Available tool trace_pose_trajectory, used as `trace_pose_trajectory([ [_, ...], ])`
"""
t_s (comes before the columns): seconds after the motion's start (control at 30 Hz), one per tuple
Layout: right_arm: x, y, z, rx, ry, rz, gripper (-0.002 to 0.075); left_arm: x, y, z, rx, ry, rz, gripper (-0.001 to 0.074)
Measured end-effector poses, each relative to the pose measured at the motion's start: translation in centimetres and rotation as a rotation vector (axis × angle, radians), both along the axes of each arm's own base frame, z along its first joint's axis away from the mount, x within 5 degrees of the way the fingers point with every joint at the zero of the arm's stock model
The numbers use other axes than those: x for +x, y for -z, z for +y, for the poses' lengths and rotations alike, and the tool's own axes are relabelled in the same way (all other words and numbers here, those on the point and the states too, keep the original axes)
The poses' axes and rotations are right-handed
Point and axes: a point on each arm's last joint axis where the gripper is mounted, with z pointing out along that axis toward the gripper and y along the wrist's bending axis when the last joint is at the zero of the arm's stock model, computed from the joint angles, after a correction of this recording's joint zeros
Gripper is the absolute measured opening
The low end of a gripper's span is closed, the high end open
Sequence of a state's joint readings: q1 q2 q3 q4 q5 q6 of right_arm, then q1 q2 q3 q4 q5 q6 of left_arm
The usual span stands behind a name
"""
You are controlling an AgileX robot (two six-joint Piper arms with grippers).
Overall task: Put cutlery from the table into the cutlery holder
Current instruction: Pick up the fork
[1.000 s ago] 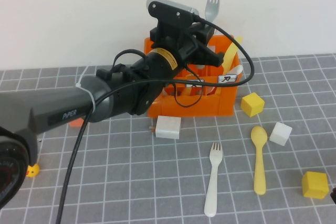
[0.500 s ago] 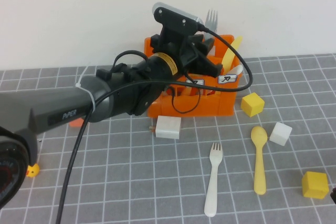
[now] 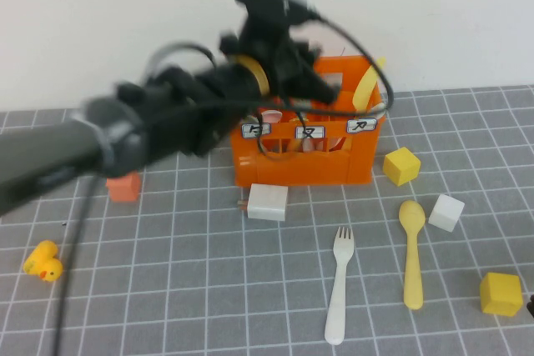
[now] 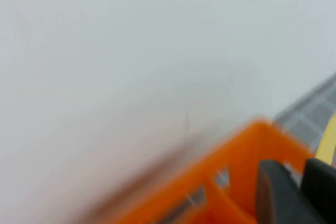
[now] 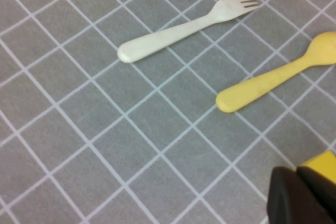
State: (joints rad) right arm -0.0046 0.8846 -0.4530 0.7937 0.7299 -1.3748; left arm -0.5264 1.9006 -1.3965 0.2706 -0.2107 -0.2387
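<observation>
Table with holder under left gripper, jaws ajar, fork gone; right gripper raised, jaws together.

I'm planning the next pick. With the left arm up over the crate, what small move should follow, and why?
Probably swing the left gripper away from the cutlery holder up and to the left. Yellow cutlery shows in it, while the white fork and the yellow spoon lie on the table. The right gripper is shut, raised beside them near a yellow block.
</observation>
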Motion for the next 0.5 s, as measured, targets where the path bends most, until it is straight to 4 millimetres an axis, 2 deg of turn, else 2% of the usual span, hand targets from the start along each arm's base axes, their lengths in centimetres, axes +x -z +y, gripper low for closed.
trace_pose_trajectory([
  [0.1,0.0,0.0,0.0,-0.015,-0.012,-0.017,-0.0003,-1.7,-4.6,1.1,0.03,0.006,-0.102,0.0036],
  [0.33,0.2,0.0,-0.1,-0.03,-0.019,-0.038,-0.0003,-7.0,-13.6,4.6,0.052,-0.029,-0.239,0.0005],
  [0.5,0.4,-0.2,-0.1,-0.012,0.009,-0.058,-0.0003,-12.1,-17.5,8.6,0.128,-0.111,-0.15,0.0001],
])
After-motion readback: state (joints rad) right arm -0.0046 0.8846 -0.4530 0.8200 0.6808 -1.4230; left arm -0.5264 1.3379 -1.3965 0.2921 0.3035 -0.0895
